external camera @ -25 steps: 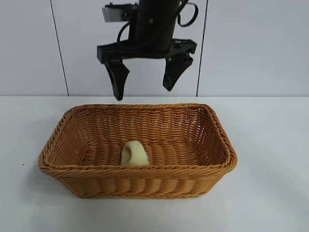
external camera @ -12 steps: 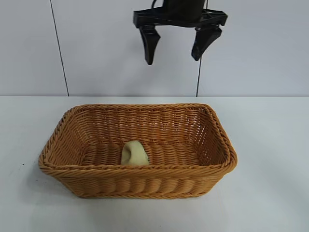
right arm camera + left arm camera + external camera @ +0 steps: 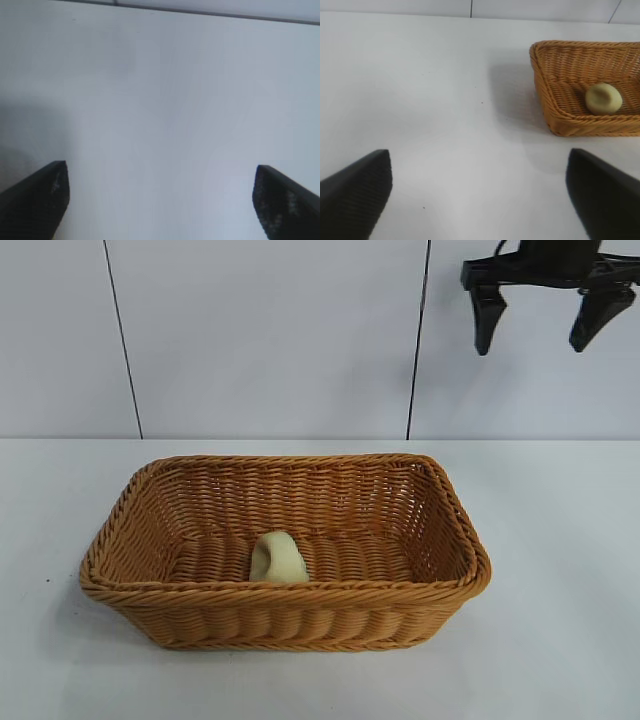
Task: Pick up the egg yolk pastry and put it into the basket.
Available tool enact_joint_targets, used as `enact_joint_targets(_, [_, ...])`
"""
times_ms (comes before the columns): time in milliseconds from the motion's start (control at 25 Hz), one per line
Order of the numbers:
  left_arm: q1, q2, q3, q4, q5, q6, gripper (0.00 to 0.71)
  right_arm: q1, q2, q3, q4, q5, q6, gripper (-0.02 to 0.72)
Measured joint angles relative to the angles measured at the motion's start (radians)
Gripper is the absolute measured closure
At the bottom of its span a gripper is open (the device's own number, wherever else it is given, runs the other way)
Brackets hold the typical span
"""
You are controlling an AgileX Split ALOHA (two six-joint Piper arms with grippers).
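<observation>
Egg yolk pastry lay on the floor of the basket, near its front wall, untouched. Basket sat mid-desk. Farther back, the right gripper, over the basket a second ago, had swung up and right, fingers spread, empty. Left gripper hung aside, fingers spread. Placement looked done; arm retreating.

Right gripper now risen and swung away from above the basket, out toward the upper right corner of the exterior view. No longer hanging over the far rim; well apart and off to the side instead. Jaws spread wide as before.
</observation>
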Motion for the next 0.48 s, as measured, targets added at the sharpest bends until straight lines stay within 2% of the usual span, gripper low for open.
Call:
enact_joint_targets(160, [0.0,0.0,0.0,0.0,0.0,0.0,0.017,-0.062,0.0,0.0,0.014,0.005,0.0,0.01])
enact_joint_targets(320, [0.0,0.0,0.0,0.0,0.0,0.0,0.017,-0.072,-0.004,0.007,0.02,0.005,-0.007,0.01])
enact_joint_targets(480, [0.0,0.0,0.0,0.0,0.0,0.0,0.017,-0.072,-0.07,0.126,0.026,0.003,-0.042,0.01])
